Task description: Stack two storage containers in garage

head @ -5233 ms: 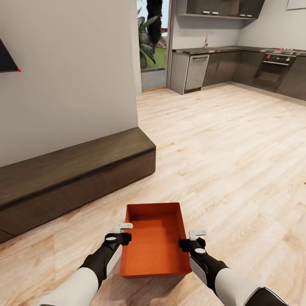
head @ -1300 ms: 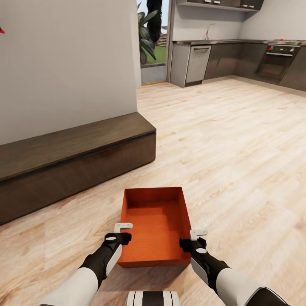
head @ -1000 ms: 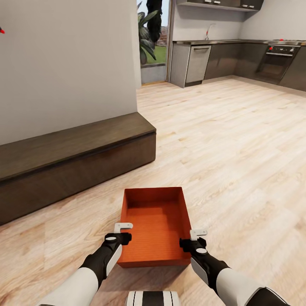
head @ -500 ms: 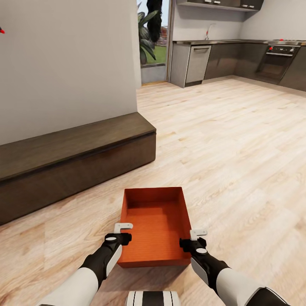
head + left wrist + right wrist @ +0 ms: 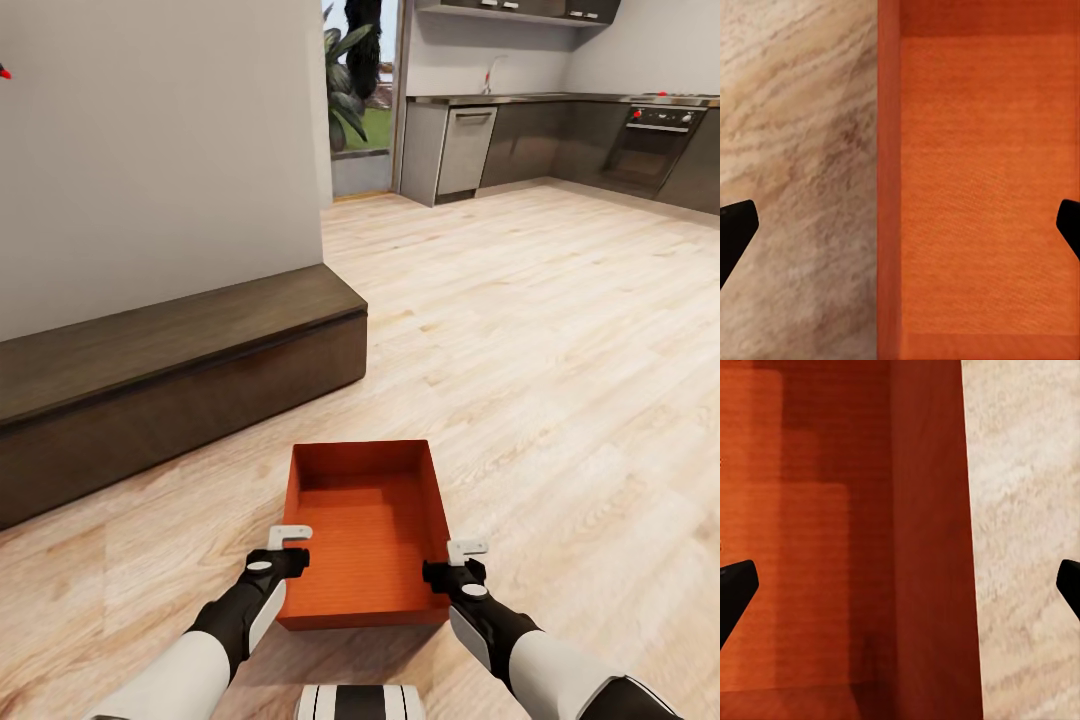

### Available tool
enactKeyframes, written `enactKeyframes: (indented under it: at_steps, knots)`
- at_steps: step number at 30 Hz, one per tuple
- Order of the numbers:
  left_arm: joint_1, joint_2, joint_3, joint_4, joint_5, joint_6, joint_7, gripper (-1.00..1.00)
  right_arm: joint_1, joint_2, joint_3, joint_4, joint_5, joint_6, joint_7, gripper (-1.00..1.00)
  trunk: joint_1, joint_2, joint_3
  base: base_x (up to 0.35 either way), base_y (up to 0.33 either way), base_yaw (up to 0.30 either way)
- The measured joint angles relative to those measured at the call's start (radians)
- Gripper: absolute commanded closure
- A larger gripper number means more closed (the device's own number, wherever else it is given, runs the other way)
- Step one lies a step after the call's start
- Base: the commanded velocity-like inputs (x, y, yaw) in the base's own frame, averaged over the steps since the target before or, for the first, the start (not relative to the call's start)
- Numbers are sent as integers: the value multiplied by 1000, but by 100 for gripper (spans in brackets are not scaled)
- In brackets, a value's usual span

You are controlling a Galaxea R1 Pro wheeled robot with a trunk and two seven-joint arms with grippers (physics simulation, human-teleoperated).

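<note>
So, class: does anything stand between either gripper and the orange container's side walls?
Nothing visible does. The left gripper and right gripper each straddle a side wall of the storage container, jaws wide apart.

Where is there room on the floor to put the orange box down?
The wood floor lies bare between the dark bench and the kitchen cabinets, right of and beyond the orange box. It is tight at the box's sides, where the left gripper and right gripper straddle its walls.

An orange-red storage container [image 5: 366,530] sits on the light wood-plank floor [image 5: 560,380] between the left gripper [image 5: 288,548] and right gripper [image 5: 455,560], near a low dark-wood bench [image 5: 170,385].
</note>
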Motion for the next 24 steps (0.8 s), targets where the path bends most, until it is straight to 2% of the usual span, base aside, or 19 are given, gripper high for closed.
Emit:
enactKeyframes:
  at_steps: [24]
  knots:
    - [-1, 2, 3, 18, 2, -1, 3, -100, 0, -1, 0, -1, 0, 0, -1, -100, 0, 0, 0, 0, 0, 0]
